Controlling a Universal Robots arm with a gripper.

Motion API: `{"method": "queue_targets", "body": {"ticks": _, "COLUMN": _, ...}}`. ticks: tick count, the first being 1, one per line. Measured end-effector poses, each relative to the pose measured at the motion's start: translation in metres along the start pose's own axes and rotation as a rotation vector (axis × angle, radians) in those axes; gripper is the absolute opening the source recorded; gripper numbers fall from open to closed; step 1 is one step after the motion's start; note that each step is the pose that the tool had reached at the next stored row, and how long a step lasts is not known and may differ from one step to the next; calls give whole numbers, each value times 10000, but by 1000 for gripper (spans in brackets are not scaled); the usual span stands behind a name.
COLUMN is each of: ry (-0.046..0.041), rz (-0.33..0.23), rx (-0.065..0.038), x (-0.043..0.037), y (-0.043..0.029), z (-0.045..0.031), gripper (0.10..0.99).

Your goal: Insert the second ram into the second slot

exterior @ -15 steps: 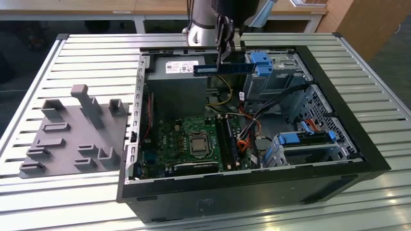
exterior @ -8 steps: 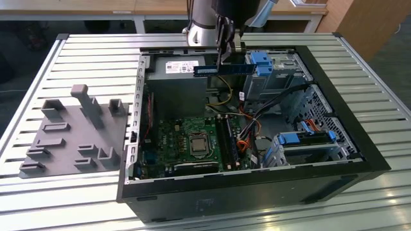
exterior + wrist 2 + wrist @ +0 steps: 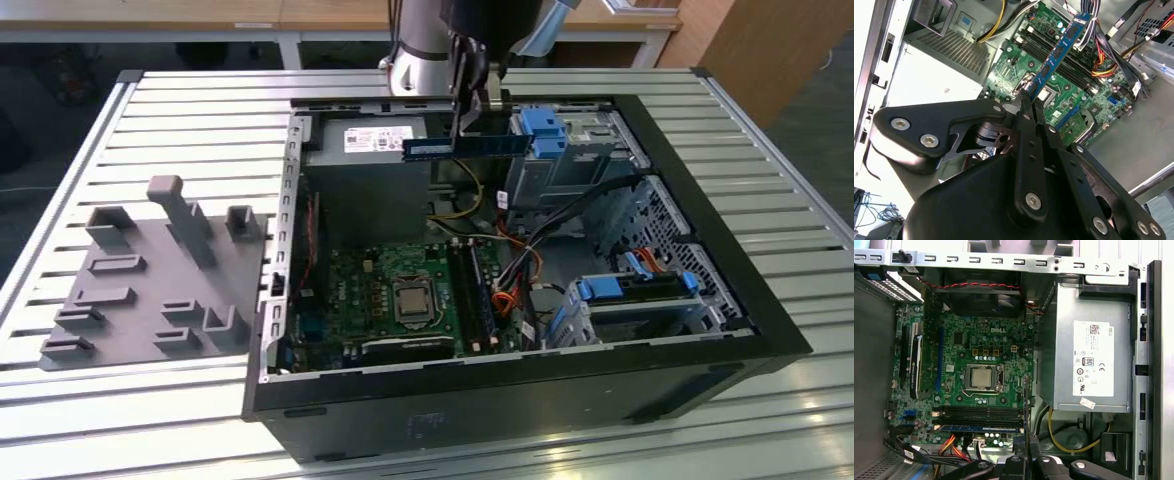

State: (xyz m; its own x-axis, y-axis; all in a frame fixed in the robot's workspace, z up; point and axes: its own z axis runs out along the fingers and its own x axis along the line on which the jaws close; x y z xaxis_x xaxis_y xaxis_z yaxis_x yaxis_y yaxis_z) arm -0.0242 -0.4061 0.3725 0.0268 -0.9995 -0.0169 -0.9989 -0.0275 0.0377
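The black two-fingered claw (image 3: 470,125) is hanging over the far end of the open black metal computer case (image 3: 747,300), which is sitting on the silver slatted metal worktop (image 3: 187,110). The thin blue circuit-board memory stick (image 3: 461,146) is being pinched in the claw, lying level and sticking out to both sides. Below the claw, the green motherboard (image 3: 380,290) is lying on the case floor, carrying the long black memory slots (image 3: 475,285). The grey metal power supply box (image 3: 360,190) is sitting just beside the claw on the exterior view's left, and the blue-latched metal drive cage (image 3: 574,150) on the exterior view's right. The grey plastic fixture plate (image 3: 134,290) is lying outside the case, well apart.
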Motion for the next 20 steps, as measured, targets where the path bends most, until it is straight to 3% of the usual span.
{"method": "queue_targets", "body": {"ticks": 20, "ry": 0, "rz": 5, "rx": 0, "x": 40, "y": 1, "z": 0, "gripper": 137}}
